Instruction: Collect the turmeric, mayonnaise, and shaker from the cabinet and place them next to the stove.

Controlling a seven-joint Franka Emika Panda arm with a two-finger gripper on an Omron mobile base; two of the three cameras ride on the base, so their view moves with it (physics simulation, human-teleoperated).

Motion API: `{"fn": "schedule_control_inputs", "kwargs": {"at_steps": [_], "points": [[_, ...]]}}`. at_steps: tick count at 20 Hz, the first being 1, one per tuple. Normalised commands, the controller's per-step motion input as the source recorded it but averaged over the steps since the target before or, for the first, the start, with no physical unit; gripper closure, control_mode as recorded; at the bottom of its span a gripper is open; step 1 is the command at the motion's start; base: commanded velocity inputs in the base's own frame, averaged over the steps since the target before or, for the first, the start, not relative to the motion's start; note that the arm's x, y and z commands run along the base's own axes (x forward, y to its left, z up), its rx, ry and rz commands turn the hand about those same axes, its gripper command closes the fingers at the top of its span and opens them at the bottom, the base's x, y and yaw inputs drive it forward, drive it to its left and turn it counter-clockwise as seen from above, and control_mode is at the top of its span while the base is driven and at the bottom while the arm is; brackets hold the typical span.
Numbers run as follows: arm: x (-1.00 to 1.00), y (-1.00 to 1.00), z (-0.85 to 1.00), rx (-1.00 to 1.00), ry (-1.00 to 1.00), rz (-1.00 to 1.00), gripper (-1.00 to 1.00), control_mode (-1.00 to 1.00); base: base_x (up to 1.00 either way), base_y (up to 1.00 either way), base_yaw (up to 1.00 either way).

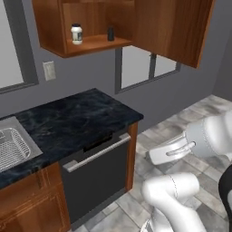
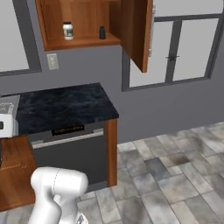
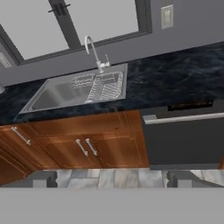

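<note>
The cabinet (image 1: 95, 43), a reddish-brown wall unit with its door (image 2: 141, 33) swung open, hung above a dark marbled counter (image 1: 77, 120) in the simulated kitchen. On its shelf stood the mayonnaise (image 1: 77, 34), a squat white jar with a dark lid and a pale label whose print was too small to read, and well apart to its right a small dark container (image 1: 110, 34) that could not be identified at that range. No brand name or other writing could be read anywhere in the scene.

Below the counter sat a dark-fronted dishwasher (image 1: 97, 174) with a steel bar handle, flanked by wooden base cabinets (image 3: 83, 144). A steel sink (image 3: 81, 89) holding a wire rack, with a curved faucet (image 3: 94, 52) behind it, lay further along the counter, and a pale wall outlet (image 1: 49, 70) was set below the wall unit.

The white arm (image 1: 181, 181) was folded beside the dishwasher, far beneath the shelf. The gripper (image 3: 111, 179) faced the base cabinets from above counter height, its two dark fingertips (image 3: 43, 178) set wide apart with nothing between them.
</note>
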Motion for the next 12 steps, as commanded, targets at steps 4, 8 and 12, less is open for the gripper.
{"fn": "schedule_control_inputs", "kwargs": {"at_steps": [4,8,12], "points": [[0.00,0.00,0.00,0.00,0.00,0.00,-1.00,1.00,0.61,0.00,0.13],[0.00,0.00,0.00,0.00,0.00,0.00,-1.00,1.00,0.53,-0.11,0.14],[0.00,0.00,0.00,0.00,0.00,0.00,-1.00,1.00,0.46,-0.23,0.13]]}}
